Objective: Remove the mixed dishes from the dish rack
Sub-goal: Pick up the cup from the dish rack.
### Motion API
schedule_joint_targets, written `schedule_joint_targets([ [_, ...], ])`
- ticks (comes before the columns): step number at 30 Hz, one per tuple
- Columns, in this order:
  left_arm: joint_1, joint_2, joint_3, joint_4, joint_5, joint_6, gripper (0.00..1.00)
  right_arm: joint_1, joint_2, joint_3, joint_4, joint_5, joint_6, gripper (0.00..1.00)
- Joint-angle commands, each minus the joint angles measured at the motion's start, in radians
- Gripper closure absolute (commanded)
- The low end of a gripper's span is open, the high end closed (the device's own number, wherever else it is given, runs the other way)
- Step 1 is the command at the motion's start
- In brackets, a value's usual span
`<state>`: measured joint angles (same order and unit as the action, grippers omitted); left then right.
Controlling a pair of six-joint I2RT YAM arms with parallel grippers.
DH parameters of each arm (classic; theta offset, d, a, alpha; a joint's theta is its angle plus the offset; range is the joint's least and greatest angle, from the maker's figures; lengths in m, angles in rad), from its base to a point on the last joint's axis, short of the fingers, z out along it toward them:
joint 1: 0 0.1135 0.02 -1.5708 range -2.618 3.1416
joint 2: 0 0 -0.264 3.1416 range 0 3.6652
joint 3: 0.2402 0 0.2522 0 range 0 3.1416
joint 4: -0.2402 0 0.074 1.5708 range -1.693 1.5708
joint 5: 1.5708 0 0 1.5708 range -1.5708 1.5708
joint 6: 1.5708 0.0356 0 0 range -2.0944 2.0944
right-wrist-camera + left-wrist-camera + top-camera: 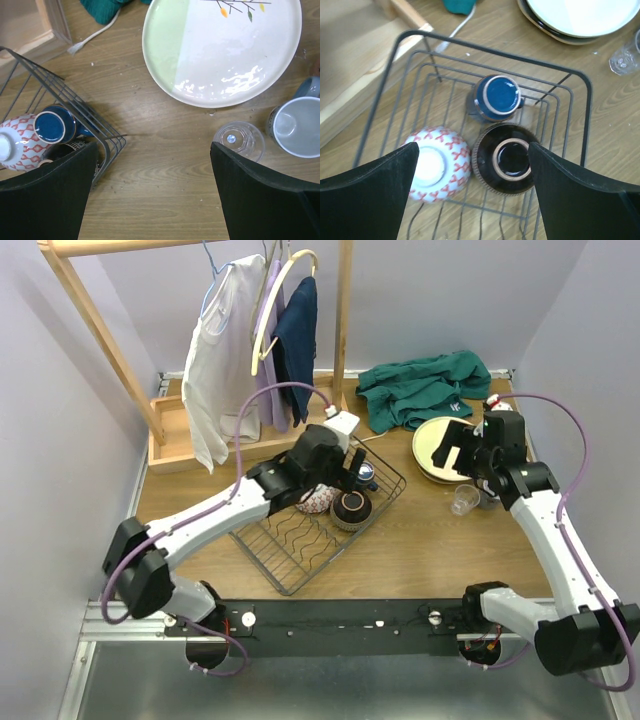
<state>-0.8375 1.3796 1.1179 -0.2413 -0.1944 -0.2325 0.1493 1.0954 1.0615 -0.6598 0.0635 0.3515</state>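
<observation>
**Left wrist view.** Left fingers (370, 195), spread wide and holding nothing, hang above the dish rack (495, 50). 3 pieces lie in it, all upside down and crowded into 1 corner: a red-and-white patterned bowl (440, 165) at lower left, a dark bowl (507, 160) at lower centre touching it, and a blue cup (495, 97) just above them.

**Right wrist view.** Right fingers (260, 195), also spread and empty, hang over bare counter (165, 165). The stacked plates (225, 50) fill the upper right. A clear-glass cup (239, 140) and a grey cup (295, 125) stand just beside each other at lower right, both outside the rack, whose corner shows at the left edge.

**Progress.** The plates and at least 2 cups are unloaded, and the 2 bowls and the blue cup are left. The task therefore appears more than half done.

**Top view.** The counter is light wood-grain. A wooden clothes rack (100, 330) with hanging garments (225, 350) stands at upper left, and a crumpled green cloth (425, 385) lies at upper centre-right. Pale lilac walls (60, 420) enclose 3 sides.
</observation>
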Motion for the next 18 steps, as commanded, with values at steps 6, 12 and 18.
schedule_joint_targets([
  [6, -0.057, 0.314, 0.338, -0.271, -0.175, -0.120, 0.01, -0.004, -0.146, -0.100, 0.086, -0.031, 0.030, 0.00],
  [12, -0.074, 0.481, 0.490, -0.348, -0.209, -0.156, 0.02, -0.004, -0.193, -0.143, 0.081, -0.057, 0.053, 0.00],
  [18, -0.083, 0.599, 0.600, -0.395, -0.212, -0.143, 0.06, -0.004, -0.232, -0.164, 0.060, -0.108, 0.061, 0.00],
])
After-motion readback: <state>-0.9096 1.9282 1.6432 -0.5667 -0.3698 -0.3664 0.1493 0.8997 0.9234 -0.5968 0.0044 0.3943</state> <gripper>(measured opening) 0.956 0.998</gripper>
